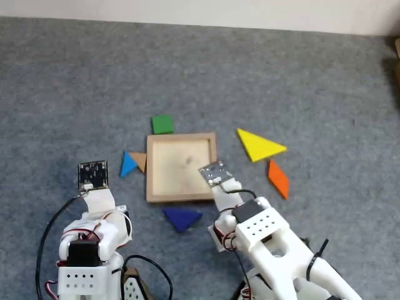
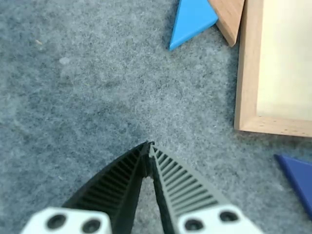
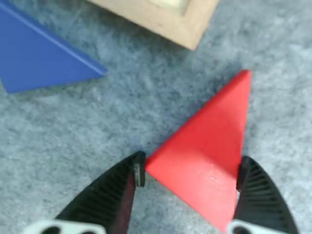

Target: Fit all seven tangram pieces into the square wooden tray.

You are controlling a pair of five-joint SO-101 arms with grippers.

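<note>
Your right gripper [image 3: 191,167] has the red triangle [image 3: 209,141] sitting between its jaws, which are apart; left gripper [image 2: 147,146] jaws together, near the tray [image 2: 246,73].

A robotics lab or workroom, by the look: a grey felt-covered worktop [image 1: 75,81], two small white plastic arms [image 1: 269,237] trailing bare cables [image 1: 45,240], a plain pale wall [image 1: 250,12] well beyond the left hand [image 2: 148,146].
</note>
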